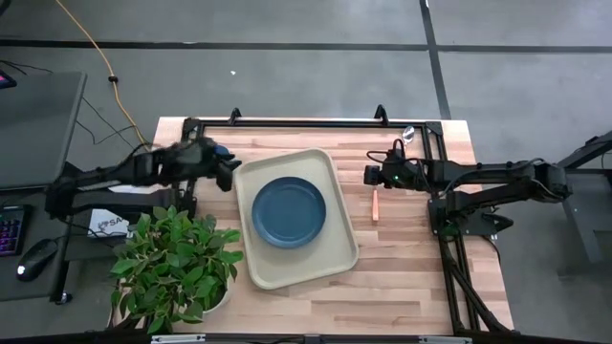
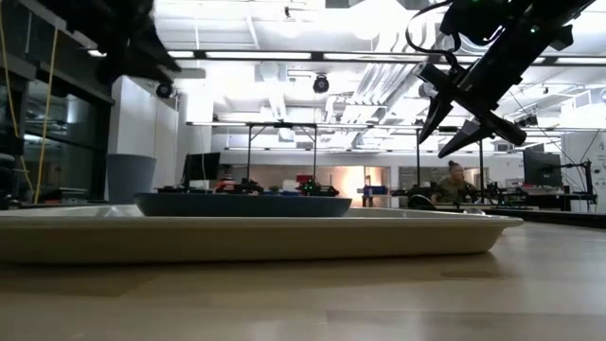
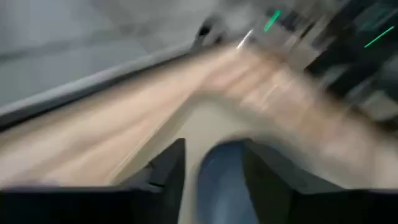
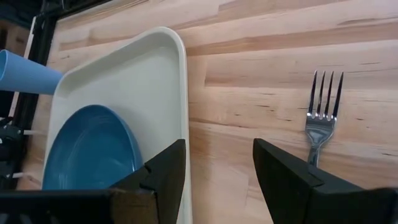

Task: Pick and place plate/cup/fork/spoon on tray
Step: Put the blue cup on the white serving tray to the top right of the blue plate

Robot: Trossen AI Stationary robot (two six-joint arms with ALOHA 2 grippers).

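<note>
The dark blue plate [image 1: 288,211] lies in the beige tray [image 1: 330,172] at the table's middle. My left gripper [image 1: 228,170] hovers at the tray's far left corner, part open and empty above the light-blue cup [image 4: 18,71]. My right gripper [image 1: 366,175] is open and empty, raised above the table right of the tray, just beyond the fork [image 4: 323,109]. The fork lies flat on the wood, its orange handle [image 1: 376,205] toward the near edge. The spoon [image 1: 407,133] lies near the far edge, beside my right arm. My left gripper has nothing between its two fingers. The left wrist view is blurred. The cup stands upright on the table, beside the tray's left rim.
A potted plant [image 1: 177,263] stands at the near left corner. A black frame [image 1: 306,122] runs along the table's far edge and down its right side. Bare wood lies between the tray and the right arm's base.
</note>
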